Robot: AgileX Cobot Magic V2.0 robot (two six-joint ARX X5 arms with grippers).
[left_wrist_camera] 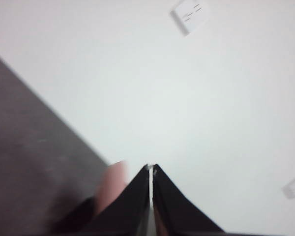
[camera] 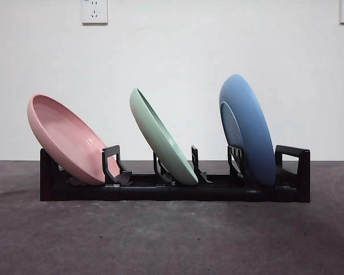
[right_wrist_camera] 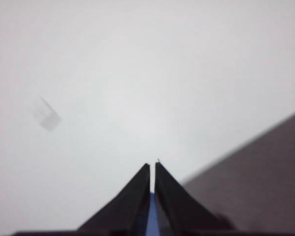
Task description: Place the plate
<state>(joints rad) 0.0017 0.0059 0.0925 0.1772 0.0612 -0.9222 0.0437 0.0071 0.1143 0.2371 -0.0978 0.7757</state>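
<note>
Pink plate (camera: 66, 137), green plate (camera: 160, 137) and blue plate (camera: 249, 129) lean in the black rack (camera: 172, 189), tops tipped toward 10 o'clock. Left gripper (left_wrist_camera: 151, 168) and right gripper (right_wrist_camera: 153, 166) both pressed nearly together, holding nothing, facing the wall. Judgement: placement looks done; keep both arms clear of the rims.

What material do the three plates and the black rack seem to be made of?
The pink plate, green plate and blue plate look like matte plastic or melamine: even pastel colour, soft dull sheen, thin rims. Glazed ceramic cannot be ruled out. The rack looks like moulded black plastic, with blocky uprights and a dull surface.
</note>
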